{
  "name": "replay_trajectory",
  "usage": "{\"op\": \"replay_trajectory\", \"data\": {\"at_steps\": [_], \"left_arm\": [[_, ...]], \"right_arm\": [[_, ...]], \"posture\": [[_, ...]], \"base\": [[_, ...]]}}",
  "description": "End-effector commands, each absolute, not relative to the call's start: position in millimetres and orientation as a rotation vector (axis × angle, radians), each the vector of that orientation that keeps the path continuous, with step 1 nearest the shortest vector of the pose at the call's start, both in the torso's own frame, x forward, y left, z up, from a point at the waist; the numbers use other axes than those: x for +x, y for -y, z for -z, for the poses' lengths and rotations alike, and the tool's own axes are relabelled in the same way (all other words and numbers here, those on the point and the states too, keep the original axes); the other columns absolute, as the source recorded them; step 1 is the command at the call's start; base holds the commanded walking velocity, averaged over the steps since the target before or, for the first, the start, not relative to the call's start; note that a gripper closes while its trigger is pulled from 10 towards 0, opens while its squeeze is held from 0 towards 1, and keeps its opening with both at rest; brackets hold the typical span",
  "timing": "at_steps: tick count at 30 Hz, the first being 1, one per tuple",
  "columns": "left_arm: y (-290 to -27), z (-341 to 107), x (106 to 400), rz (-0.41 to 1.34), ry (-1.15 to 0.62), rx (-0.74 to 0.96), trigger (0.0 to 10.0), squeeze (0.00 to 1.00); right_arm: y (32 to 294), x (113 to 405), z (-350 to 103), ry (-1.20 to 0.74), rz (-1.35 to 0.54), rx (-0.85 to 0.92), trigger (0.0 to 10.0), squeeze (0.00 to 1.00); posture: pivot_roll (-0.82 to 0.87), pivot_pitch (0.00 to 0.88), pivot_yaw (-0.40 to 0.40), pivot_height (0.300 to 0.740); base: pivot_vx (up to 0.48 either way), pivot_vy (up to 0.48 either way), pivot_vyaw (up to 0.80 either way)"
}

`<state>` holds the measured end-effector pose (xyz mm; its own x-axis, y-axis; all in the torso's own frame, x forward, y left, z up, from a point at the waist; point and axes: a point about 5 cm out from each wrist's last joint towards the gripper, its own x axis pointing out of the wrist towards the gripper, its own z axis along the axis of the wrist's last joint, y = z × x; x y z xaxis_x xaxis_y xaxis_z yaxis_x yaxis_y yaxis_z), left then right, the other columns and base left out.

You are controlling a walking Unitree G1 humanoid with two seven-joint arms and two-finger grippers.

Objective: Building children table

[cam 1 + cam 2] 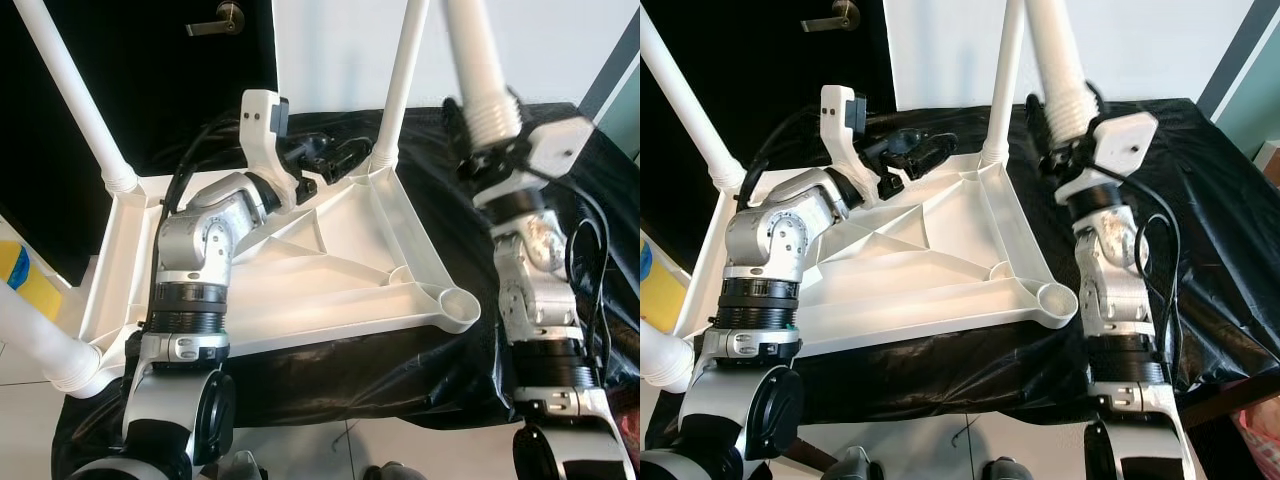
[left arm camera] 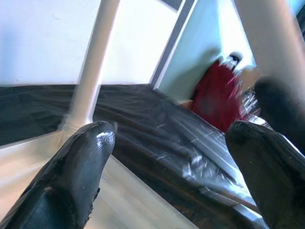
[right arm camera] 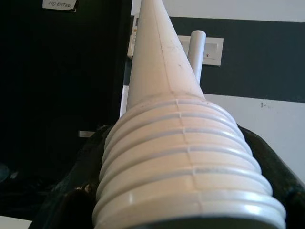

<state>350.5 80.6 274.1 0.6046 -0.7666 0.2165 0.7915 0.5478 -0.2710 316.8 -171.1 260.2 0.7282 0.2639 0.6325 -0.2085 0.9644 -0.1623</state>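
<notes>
**Fourth leg held off the tabletop; three legs seated**

Silver forearms rise from the lower edge of the head views. Beyond them, a white tabletop (image 1: 940, 270) lies upside down on a black sheet (image 1: 1200, 200), ribs facing up. Three white legs stand in its corner sockets: far-left leg (image 1: 70, 95), far-right leg (image 1: 400, 80), near-left leg (image 1: 30, 335). The near-right socket (image 1: 458, 302) is open and unfilled.

Right gripper (image 1: 490, 150) is raised above and beyond that socket. Its fingers are closed around the ribbed threaded end of the fourth leg (image 3: 186, 157), which angles upward.

Left gripper (image 1: 335, 155) hovers over the tabletop's far edge, close to the far-right leg. Its fingers (image 2: 78, 167) are spread wide, holding nothing.
</notes>
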Motion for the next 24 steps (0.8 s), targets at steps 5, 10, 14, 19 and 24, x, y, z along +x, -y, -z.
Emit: {"op": "replay_trajectory", "data": {"at_steps": [5,10,14,19,24], "left_arm": [[-90,-289,363,0.937,0.054,-0.642,10.0,1.00],[-89,-287,368,0.951,-0.006,-0.781,10.0,0.00],[-84,-282,369,0.954,-0.033,-0.743,10.0,0.00],[-81,-278,371,0.947,-0.062,-0.729,10.0,0.00],[-79,-279,373,0.945,-0.075,-0.746,10.0,0.00]], "right_arm": [[154,299,-232,0.609,-0.416,-0.086,10.0,0.00],[143,289,-216,0.540,-0.513,-0.102,10.0,0.00],[138,282,-210,0.510,-0.558,-0.113,10.0,0.00],[136,277,-209,0.496,-0.582,-0.117,10.0,0.00],[133,274,-207,0.476,-0.612,-0.121,10.0,0.00]], "posture": [[-0.03,0.000,0.007,0.740],[-0.04,0.000,0.013,0.740],[-0.06,0.000,0.020,0.740],[-0.06,0.000,0.030,0.740],[-0.06,0.000,0.031,0.740]], "base": [[0.000,0.000,0.00],[0.000,0.000,0.00],[0.000,0.000,0.00],[0.000,0.000,0.00],[0.000,0.000,0.00]]}}
